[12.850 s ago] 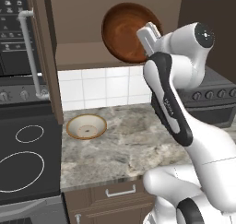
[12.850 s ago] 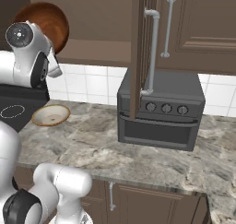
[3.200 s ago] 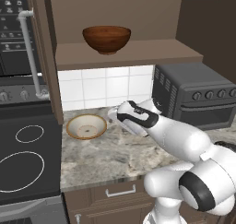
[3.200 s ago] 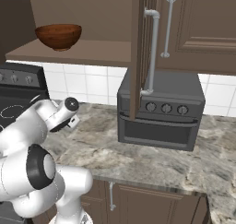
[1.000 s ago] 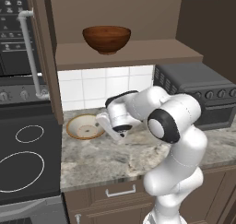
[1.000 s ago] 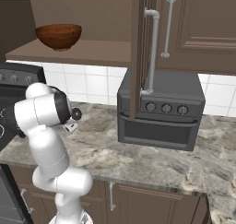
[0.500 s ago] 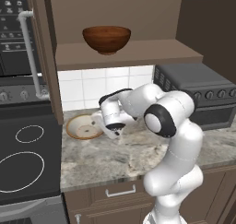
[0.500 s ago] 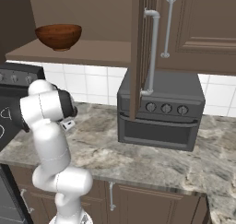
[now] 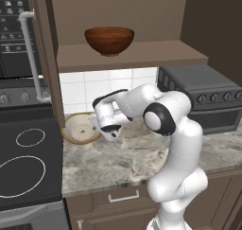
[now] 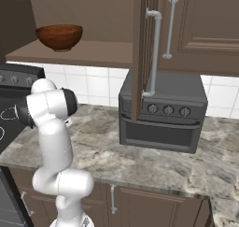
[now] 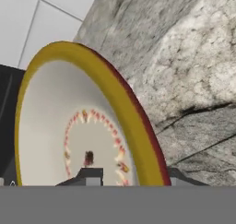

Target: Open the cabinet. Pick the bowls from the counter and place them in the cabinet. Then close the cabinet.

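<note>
The shallow bowl [image 9: 81,128], tan-rimmed with a cream inside, sits tilted on the counter [image 9: 142,153] at its left end, its near rim lifted and passing between the two finger tips of the gripper [image 11: 131,174]; in the hand view one dark tip rises inside the bowl and the other just outside the rim, so the jaws stand wide open around that edge, and the tilt suggests the bowl is merely touched rather than gripped. In the left base view the gripper [image 9: 109,130] sits at the bowl's right edge, reaching in from the right, with the bowl lying away from the hand toward the stovetop [image 9: 26,163]. The coming lift has to go up and slightly right: the open shelf of the cabinet [image 9: 132,54] is directly above, with the reddish-brown wooden bowl [image 9: 109,39] already on it, left of centre. I judge the bare shelf to the right of it the safer spot. The opened left door [image 9: 45,58] with its silver bar handle [image 9: 30,54] stands just left of the path, the toaster oven [image 9: 203,99] well off to the right.
</note>
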